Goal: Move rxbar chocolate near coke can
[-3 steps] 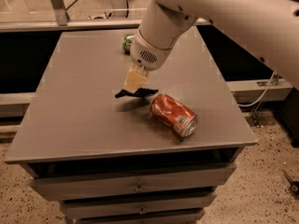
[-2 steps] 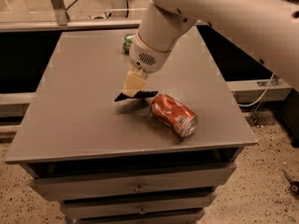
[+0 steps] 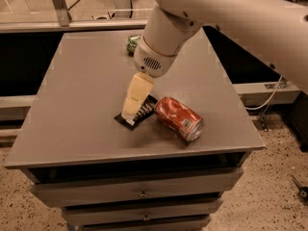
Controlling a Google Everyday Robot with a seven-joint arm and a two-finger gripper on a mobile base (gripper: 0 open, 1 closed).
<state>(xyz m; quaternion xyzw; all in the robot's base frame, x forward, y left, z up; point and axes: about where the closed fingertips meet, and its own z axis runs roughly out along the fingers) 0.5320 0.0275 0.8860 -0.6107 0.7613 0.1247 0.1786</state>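
Observation:
The rxbar chocolate [image 3: 142, 112], a flat black wrapper with white lettering, lies low on the grey table [image 3: 77, 105], its right end close to the coke can [image 3: 178, 118]. The coke can is red-orange and dented, and lies on its side near the table's front right. My gripper [image 3: 129, 112] comes down from the white arm [image 3: 166, 37] and its cream fingers [image 3: 134, 94] are open above the bar's left half, just left of the can.
A green dented can [image 3: 132, 43] lies at the back of the table, behind the arm. The table's front edge [image 3: 134, 159] is near the bar and the can. Drawers [image 3: 142, 194] sit below.
My gripper has opened, releasing the rxbar chocolate from just above the table down onto its surface beside the coke can. The cans have not moved.

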